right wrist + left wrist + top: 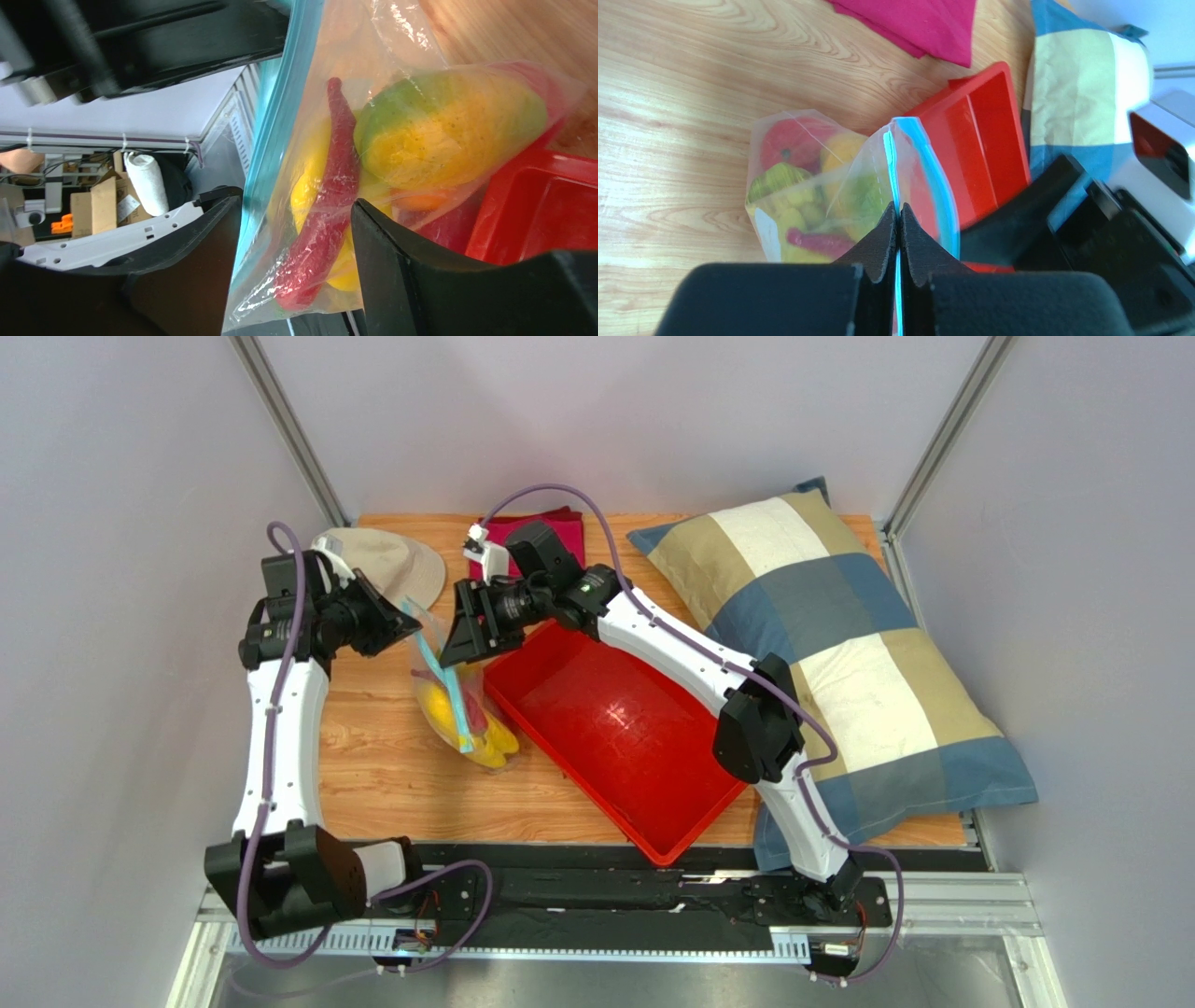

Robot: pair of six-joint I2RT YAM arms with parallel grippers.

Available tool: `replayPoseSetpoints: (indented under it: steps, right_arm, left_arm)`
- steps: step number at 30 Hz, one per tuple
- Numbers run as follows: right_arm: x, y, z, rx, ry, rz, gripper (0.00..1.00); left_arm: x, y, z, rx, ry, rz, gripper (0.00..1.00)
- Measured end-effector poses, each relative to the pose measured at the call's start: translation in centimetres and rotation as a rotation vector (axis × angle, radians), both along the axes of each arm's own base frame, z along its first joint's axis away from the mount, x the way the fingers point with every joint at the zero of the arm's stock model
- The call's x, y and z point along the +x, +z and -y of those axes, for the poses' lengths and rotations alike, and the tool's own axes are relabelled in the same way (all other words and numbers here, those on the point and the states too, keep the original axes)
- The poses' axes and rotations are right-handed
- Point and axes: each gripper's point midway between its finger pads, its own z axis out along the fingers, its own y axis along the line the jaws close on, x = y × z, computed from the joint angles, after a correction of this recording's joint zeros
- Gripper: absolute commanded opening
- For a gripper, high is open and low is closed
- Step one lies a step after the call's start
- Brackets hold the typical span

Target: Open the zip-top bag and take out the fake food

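zip-top bag (808,189): clear thin plastic, crinkled, glossy
zip strip (889,168): light blue-teal plastic, smoother and stiffer-looking than the film
fake food (449,133): moulded plastic, smooth with a soft shine; the mango speckled, the chilli (330,210) slick
red tray (617,728): hard plastic, smooth, glossy
table (379,770): pale wood with plain grain, satin finish
pillow (842,616): woven cloth in checks, matt
magenta cloth (920,24): soft fabric, matt
beige cap (386,560): cloth, matt, upper left of the overhead view
left gripper (898,213): black pads (878,245), matt, finely grained
right gripper (295,204): black fingers (421,280), smooth, faint sheen
arm shells (281,742): white plastic, smooth
rail (954,896): bare metal, brushed, bottom of the overhead view
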Motion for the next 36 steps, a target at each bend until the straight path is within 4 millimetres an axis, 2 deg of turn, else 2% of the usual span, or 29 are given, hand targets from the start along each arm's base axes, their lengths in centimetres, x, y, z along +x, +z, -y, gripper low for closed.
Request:
replayPoseSetpoints:
  steps: [6, 8, 11, 12, 14, 15, 18, 19, 21, 22, 26, 27, 33, 35, 36]
  right_arm:
    - [-0.7, -0.7, 0.8, -0.075, -0.009, 0.026, 0.75]
    - [-1.1, -0.8, 0.9, -0.093, -0.010, 0.041, 0.69]
    - [-1.4, -0.7, 1.3, -0.124, -0.015, 0.081, 0.40]
    - [-1.4, -0.7, 1.6, -0.137, -0.015, 0.100, 0.21]
    - [-1.5, -0.6, 2.2, -0.160, -0.015, 0.134, 0.04]
    - [-1.6, -0.5, 2.4, -0.169, -0.017, 0.142, 0.00]
    - [-1.9, 0.3, 2.9, -0.173, -0.014, 0.154, 0.00]
    - [-2.1, 0.6, 2.9, -0.167, -0.011, 0.154, 0.00]
    - [-2.3, 1.1, 2.7, -0.151, -0.012, 0.144, 0.00]
    - [-2.5, 1.4, 2.5, -0.141, -0.017, 0.131, 0.00]
    - [-3.2, 2.2, 1.8, -0.109, -0.039, 0.081, 0.00]
    - [-3.4, 2.3, 1.7, -0.105, -0.045, 0.065, 0.00]
    - [-3.6, 2.4, 1.2, -0.088, -0.066, 0.021, 0.00]
    - [-3.6, 2.6, 1.1, -0.080, -0.071, 0.014, 0.00]
    - [-3.6, 2.7, 1.0, -0.078, -0.073, 0.010, 0.00]
  left_arm:
    - [-2.4, 1.7, 1.4, -0.030, -0.018, 0.069, 0.00]
    - [-2.7, 2.0, 2.0, -0.037, -0.024, 0.074, 0.00]
    - [-2.9, 2.0, 2.4, -0.038, -0.030, 0.071, 0.00]
    - [-3.1, 2.0, 2.4, -0.035, -0.027, 0.067, 0.00]
    - [-3.6, 1.9, 2.2, -0.026, -0.016, 0.055, 0.00]
    - [-3.8, 2.0, 2.1, -0.018, -0.009, 0.047, 0.00]
    - [-4.2, 2.7, 1.6, 0.008, 0.009, 0.044, 0.02]
    - [-4.2, 2.8, 1.6, 0.013, 0.011, 0.047, 0.12]
    - [-4.5, 2.9, 1.5, 0.019, 0.012, 0.047, 0.21]
    - [-4.6, 2.9, 1.6, 0.021, 0.009, 0.044, 0.29]
    - [-5.6, 1.9, 1.8, 0.019, 0.000, 0.017, 0.43]
    - [-6.0, 1.5, 1.9, 0.015, -0.001, 0.002, 0.49]
    - [-7.9, -1.0, 2.9, -0.005, -0.026, -0.063, 0.53]
    - [-8.3, -1.8, 3.3, -0.009, -0.039, -0.087, 0.48]
    - [-8.4, -2.3, 3.5, -0.011, -0.046, -0.103, 0.38]
